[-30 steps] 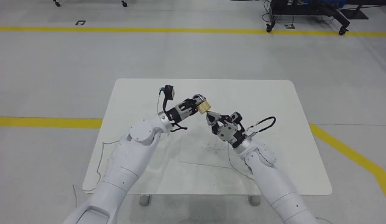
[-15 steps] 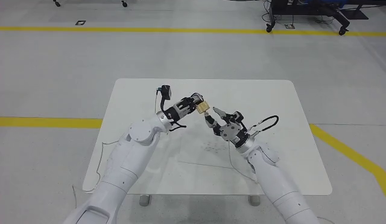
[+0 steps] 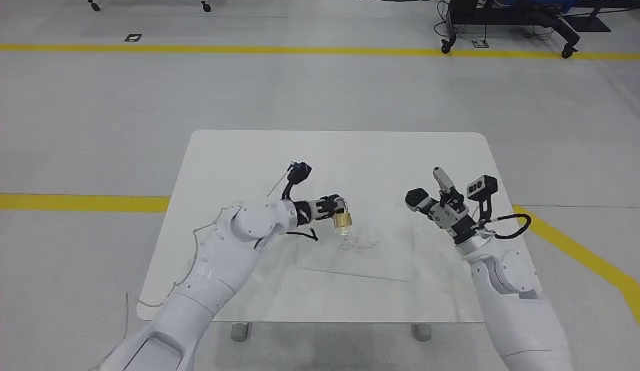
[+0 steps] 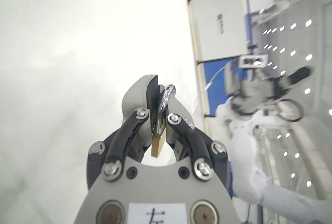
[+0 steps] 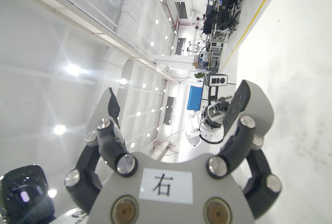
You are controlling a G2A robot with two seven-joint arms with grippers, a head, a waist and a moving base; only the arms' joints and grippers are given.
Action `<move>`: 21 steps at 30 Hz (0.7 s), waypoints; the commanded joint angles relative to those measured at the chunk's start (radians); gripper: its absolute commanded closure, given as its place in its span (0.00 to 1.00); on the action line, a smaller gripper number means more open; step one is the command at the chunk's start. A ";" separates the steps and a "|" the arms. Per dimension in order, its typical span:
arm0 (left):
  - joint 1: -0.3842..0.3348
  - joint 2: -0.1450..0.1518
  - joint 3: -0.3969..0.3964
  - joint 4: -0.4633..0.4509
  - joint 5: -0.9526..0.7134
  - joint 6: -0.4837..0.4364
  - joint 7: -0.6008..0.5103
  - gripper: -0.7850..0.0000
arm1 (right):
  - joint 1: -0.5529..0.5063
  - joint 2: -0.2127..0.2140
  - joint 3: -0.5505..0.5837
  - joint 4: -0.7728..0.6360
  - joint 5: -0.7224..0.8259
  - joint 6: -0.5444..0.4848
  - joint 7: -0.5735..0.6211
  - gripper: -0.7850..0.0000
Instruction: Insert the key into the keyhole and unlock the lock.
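A small brass padlock [image 3: 343, 217] with a silver shackle [image 4: 167, 96] is pinched between the fingers of my left gripper [image 3: 337, 211], low over the middle of the white table [image 3: 250, 161]. In the left wrist view the brass body [image 4: 158, 142] hangs back between the fingers toward the palm, and that gripper [image 4: 162, 95] is shut on the shackle. My right gripper [image 3: 425, 188] is off to the right of the lock, well apart from it. Its fingers [image 5: 237, 103] are spread wide, with nothing between them in the right wrist view [image 5: 176, 103].
Faint scuff marks [image 3: 364, 241] and a thin clear sheet [image 3: 350, 261] lie on the table just in front of the lock. The table's right edge [image 3: 520, 231] is near the right arm. A dark equipment cart [image 3: 510, 11] stands far behind.
The right gripper has pulled away from the lock to the right and stands open. The left gripper has turned and brought the padlock down nearer the table.
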 commanded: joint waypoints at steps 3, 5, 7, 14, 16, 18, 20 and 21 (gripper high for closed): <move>-0.007 -0.003 0.037 0.013 0.072 -0.001 -0.030 1.00 | -0.008 0.000 0.005 -0.012 0.012 0.007 0.006 0.00; -0.011 -0.004 0.047 0.019 0.098 0.002 -0.023 0.85 | -0.008 0.000 0.005 -0.012 0.012 0.007 0.006 0.00; -0.015 -0.004 0.053 0.024 0.106 0.003 -0.034 0.61 | -0.008 0.000 0.005 -0.012 0.012 0.007 0.006 0.00; -0.020 -0.004 0.038 0.024 0.044 -0.021 -0.086 0.00 | -0.008 0.000 0.005 -0.012 0.012 0.007 0.006 0.00; -0.022 -0.002 0.029 0.025 0.025 -0.019 -0.096 0.00 | -0.008 0.000 0.005 -0.012 0.012 0.007 0.006 0.00; -0.026 0.000 0.020 0.023 0.018 -0.019 -0.096 0.00 | -0.008 0.000 0.005 -0.012 0.012 0.007 0.006 0.00; -0.024 0.003 0.006 0.013 0.007 -0.040 -0.078 0.00 | -0.008 0.000 0.005 -0.012 0.012 0.007 0.006 0.00; -0.023 0.005 -0.002 0.005 0.005 -0.058 -0.063 0.00 | -0.008 0.000 0.005 -0.012 0.012 0.007 0.006 0.00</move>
